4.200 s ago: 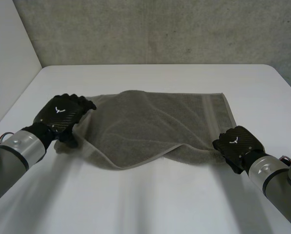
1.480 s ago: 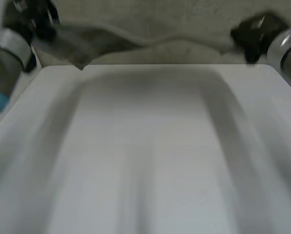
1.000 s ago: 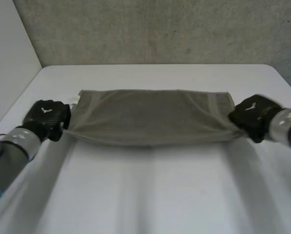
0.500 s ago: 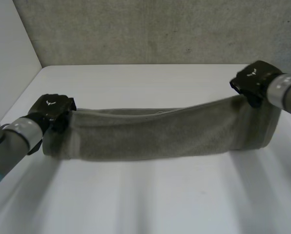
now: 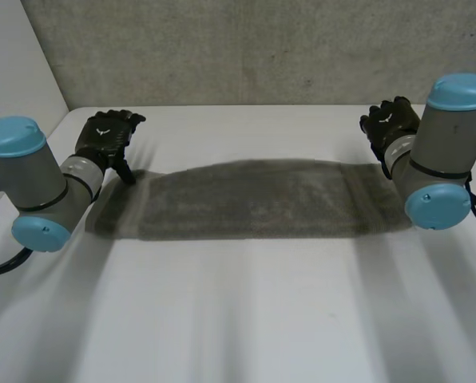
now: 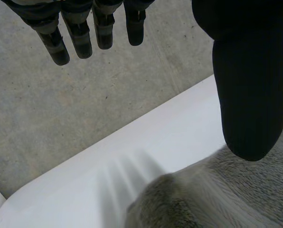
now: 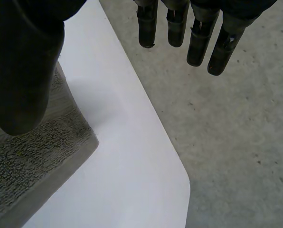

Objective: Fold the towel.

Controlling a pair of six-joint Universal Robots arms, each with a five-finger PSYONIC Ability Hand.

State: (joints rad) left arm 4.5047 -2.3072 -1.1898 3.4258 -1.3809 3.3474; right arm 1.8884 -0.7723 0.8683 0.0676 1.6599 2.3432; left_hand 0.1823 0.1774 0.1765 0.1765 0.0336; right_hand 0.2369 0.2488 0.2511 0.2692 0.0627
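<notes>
The left hand (image 5: pixel 104 137) is wide open. Its fingers (image 6: pixel 80 33) are straight and it holds nothing. It floats just over the far left corner of the towel (image 5: pixel 254 199). The right hand (image 5: pixel 390 121) is open the same way, with nothing in it, and it sits by the far right corner of the towel.

The towel lies flat on the white bench (image 5: pixel 238 319) between the two hands. It is a long grey strip going from one side to the other (it looks folded over once the long way, since its edge by the right hand is thick). It is closer to the far side of the bench than to the near side.

The towel looks soft, fluffy and light. It will flop and sag where nothing holds it, so a grab in the middle would only bunch it up. It won't break, and it doesn't look slippery. I think the best places to take hold are the two corners of one short end, pinched between thumb and fingers. Then that end can be carried over to meet the other end. The thick edge needs a firm pinch so both layers come along.
</notes>
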